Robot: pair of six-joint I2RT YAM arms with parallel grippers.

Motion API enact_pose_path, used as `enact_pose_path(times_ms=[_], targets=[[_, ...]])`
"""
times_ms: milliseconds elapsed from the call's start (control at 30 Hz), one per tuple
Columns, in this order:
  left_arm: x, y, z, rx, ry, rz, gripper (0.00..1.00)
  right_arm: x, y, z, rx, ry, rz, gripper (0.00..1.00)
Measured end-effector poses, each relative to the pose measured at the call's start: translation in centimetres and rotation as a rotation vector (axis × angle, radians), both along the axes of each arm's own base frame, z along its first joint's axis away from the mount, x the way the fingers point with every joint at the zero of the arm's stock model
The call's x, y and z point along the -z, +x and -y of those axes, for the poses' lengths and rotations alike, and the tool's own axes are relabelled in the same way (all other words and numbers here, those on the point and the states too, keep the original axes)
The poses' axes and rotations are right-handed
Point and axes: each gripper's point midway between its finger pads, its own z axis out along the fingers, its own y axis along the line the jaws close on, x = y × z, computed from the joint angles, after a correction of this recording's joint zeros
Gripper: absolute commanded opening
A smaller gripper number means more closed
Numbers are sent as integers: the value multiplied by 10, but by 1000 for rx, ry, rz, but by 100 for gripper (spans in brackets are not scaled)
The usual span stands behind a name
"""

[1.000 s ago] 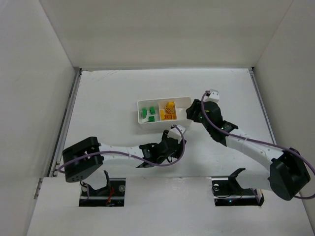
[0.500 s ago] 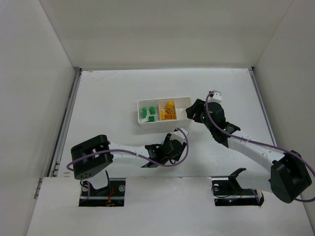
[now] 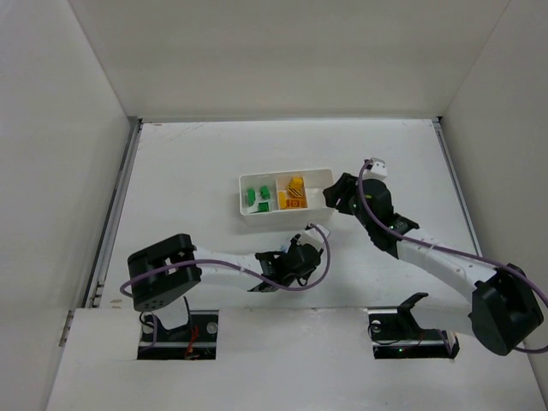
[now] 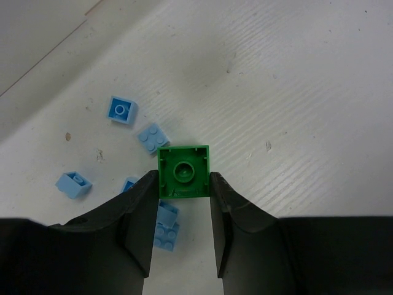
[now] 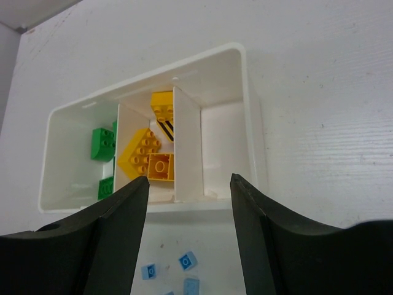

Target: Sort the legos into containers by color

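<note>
My left gripper [image 4: 183, 179] is shut on a green lego [image 4: 183, 166], hollow underside toward the camera, just above the table. Several pale blue legos [image 4: 121, 110] lie loose on the table around and under its fingers. In the top view this gripper [image 3: 294, 257] sits just in front of the white tray [image 3: 274, 214]. My right gripper [image 5: 189, 181] is open and empty at the tray's right end, its jaws framing the front wall. The tray [image 5: 255, 135] holds green legos [image 5: 102, 144] in its left compartment and yellow ones [image 5: 146, 155] in the middle; the right compartment [image 5: 224, 141] holds nothing.
White walls enclose the table on the left, back and right. More blue legos [image 5: 187, 261] lie on the table in front of the tray. The left arm's purple cable [image 3: 321, 248] loops near the tray's front.
The left arm's elbow swung right and its gripper moved down toward the table, still by the blue legos. The right gripper stayed still at the tray's end.
</note>
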Motion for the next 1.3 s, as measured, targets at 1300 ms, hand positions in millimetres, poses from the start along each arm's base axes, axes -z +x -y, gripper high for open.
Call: enact_pose_path(times_ms=[1300], targets=[[-78, 198, -138, -611, -154, 141, 39, 83, -90, -63, -295, -186, -191, 54]])
